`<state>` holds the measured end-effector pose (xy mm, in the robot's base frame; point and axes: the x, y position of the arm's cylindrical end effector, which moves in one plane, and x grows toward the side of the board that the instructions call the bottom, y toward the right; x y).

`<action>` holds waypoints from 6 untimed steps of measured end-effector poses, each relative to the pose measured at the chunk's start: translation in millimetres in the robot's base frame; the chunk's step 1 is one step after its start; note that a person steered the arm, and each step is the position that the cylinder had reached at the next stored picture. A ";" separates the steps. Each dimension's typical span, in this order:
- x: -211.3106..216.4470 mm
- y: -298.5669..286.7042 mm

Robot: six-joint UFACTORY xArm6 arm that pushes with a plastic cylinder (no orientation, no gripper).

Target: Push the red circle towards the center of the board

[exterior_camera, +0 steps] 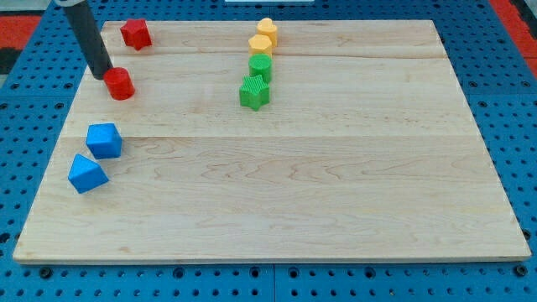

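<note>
The red circle (120, 84) is a short red cylinder near the board's upper left. My tip (100, 74) is the lower end of a dark rod that comes down from the view's top left. The tip stands just left of the red circle, touching it or nearly so. A second red block (135, 33), of an angular shape, lies above it near the top edge.
Two blue blocks (104, 140) (86, 173) lie at the left edge. Two yellow blocks (267, 30) (261, 45) and two green blocks (260, 67) (253, 92) form a column at top centre. The wooden board (336, 184) rests on blue pegboard.
</note>
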<state>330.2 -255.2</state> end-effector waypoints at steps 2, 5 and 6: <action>19.1 9.8; 36.7 76.6; -14.2 85.0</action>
